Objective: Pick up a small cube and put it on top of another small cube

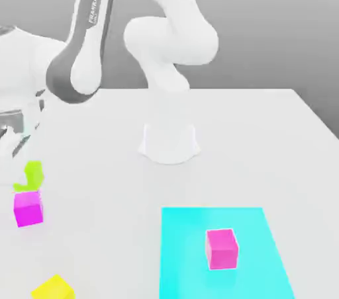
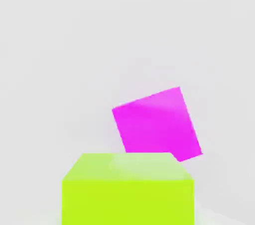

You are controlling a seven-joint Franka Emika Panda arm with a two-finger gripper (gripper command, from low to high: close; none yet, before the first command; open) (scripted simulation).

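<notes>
The small lime cube [image 1: 30, 176] hangs at the exterior view's far left, just above the fuchsia-magenta cube [image 1: 29, 208], which rests on the white table. My gripper [image 1: 28, 167] comes down from the left edge and is shut on the lime cube; pale fingers cover part of its faces. In the hand view the lime cube [image 2: 127, 189] sits large and close, and the magenta cube [image 2: 157, 123] lies beyond it, turned at an angle. The two cubes appear apart, with the magenta one offset from straight beneath.
A cyan rectangle [image 1: 192, 278] marks the table at the front right, with a hot-pink cube [image 1: 221, 249] on it. A bright yellow cube [image 1: 53, 288] sits at the front left corner. The arm's white base [image 1: 169, 142] stands mid-table.
</notes>
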